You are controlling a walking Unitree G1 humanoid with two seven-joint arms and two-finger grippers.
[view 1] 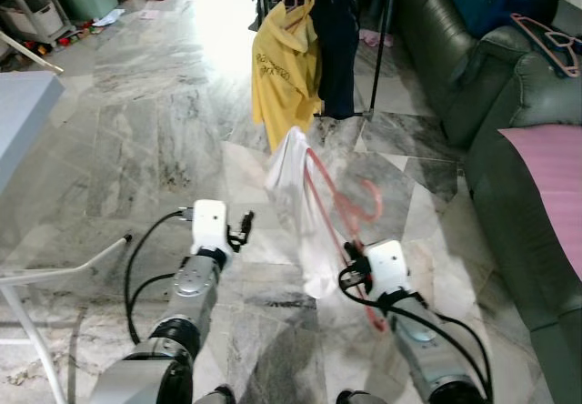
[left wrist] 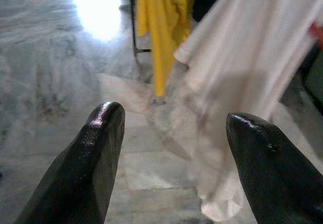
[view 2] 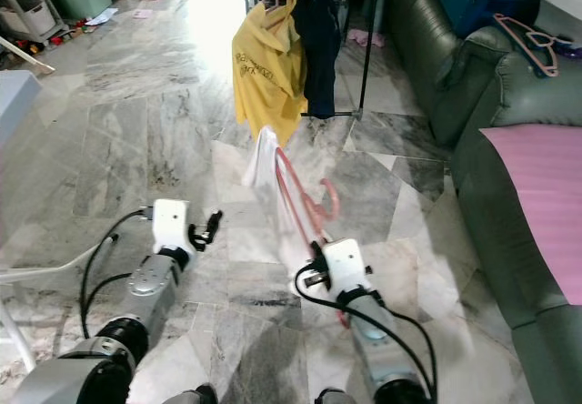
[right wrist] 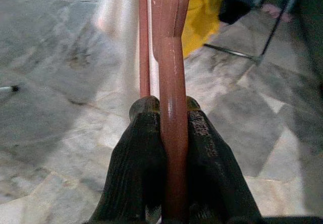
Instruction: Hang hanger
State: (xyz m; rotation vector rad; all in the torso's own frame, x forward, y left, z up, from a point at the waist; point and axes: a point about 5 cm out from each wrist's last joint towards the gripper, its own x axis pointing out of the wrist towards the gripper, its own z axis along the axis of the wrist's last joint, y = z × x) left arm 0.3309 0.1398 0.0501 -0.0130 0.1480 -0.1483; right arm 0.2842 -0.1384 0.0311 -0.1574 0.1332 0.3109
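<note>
The right claw (right wrist: 169, 133) is clamped on a pink hanger (view 1: 332, 199), its two fingers (right wrist: 139, 153) pressed against either side of the plastic bar. A white garment (view 1: 296, 213) is draped over the hanger and hangs down toward the marble floor (view 1: 164, 131). The hanger's hook (view 1: 368, 199) curls out to the robot's right, level with the garment's middle, and the whole thing is held out in front of the robot, well short of the rack (view 1: 377, 49).

The left claw (left wrist: 171, 148) is spread wide and holds nothing; it hovers beside the garment, to its left.

The rack stands ahead, near the sofa (view 1: 473, 85), and already carries a yellow shirt (view 1: 284, 72) and a dark garment (view 1: 336, 45). Another pink hanger (view 1: 546, 40) lies on the sofa's arm.

The step in hand looks like carrying the loaded hanger to the rack. To do it well, the robot should keep the grip firm so the bar does not twist in the fingers, and walk closer before reaching. The hook then needs turning so its opening faces down over the rail, likely in a free stretch beside the hung clothes. Lifting above the rail and lowering onto it should seat the hook; release only once it bears the weight. The trailing cloth could snag or brush the floor, so a raised carry seems wise.
</note>
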